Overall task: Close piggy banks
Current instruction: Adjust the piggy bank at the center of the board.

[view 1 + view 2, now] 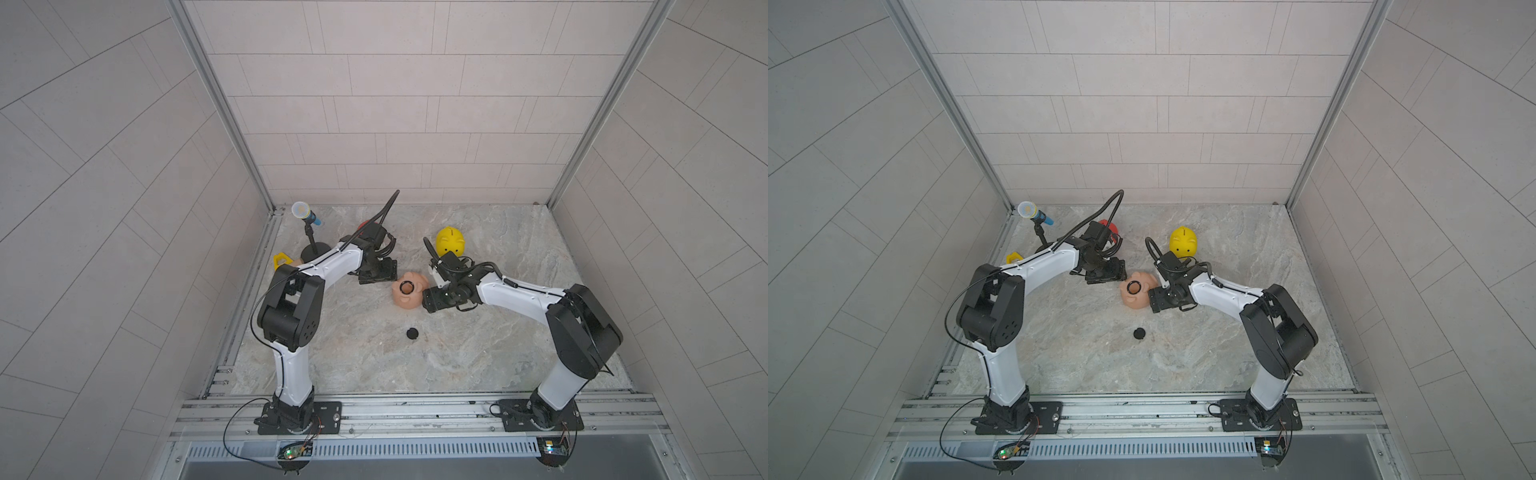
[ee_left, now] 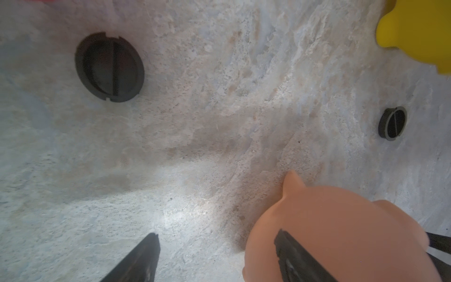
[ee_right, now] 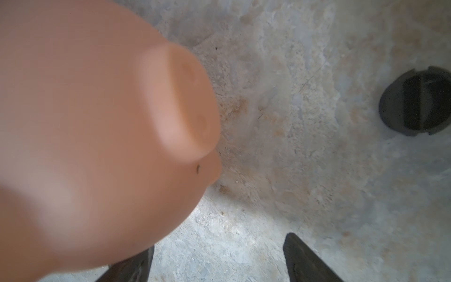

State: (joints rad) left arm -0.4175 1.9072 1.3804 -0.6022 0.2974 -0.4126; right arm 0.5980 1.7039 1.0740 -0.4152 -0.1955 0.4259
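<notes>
1. The peach-pink piggy bank (image 1: pixel 409 297) lies on the tabletop (image 1: pixel 498 340) just below the centre of the frame in both top views. It is turned belly up.
2. Its round belly hole (image 1: pixel 406 286) faces the camera. The hole is dark-rimmed, with no plug in it.
3. The left claw (image 1: pixel 376 274) sits just left of this pig and the right claw (image 1: pixel 430 301) just right of it, so the pig lies between them.
4. In the left wrist view the left claw is open, with bare tabletop between its two fingers (image 2: pixel 144 258). One finger shows in front of the pig's flank. Whether it touches the pig cannot be told.
5. In the right wrist view the right claw is also spread open, with nothing between its fingers. The pig's blurred body fills much of that view and covers part of one finger.
6. A black plug (image 1: pixel 412 333) lies lower in the frame than the pig in both top views, apart from it.
7. The left wrist view shows two such plugs on the tabletop, a closer plug (image 2: pixel 109 67) and a farther plug (image 2: pixel 392 123).
8. The yellow piggy bank (image 1: pixel 450 241) sits up and to the right of the peach-pink one.
9. The red piggy bank (image 1: pixel 1112 229) is up and to the left, mostly hidden behind the left arm's wrist.
10. A toy microphone (image 1: pixel 301 210) on a stand and a yellow triangular toy (image 1: pixel 281 261) are at the tabletop's left edge.
</notes>
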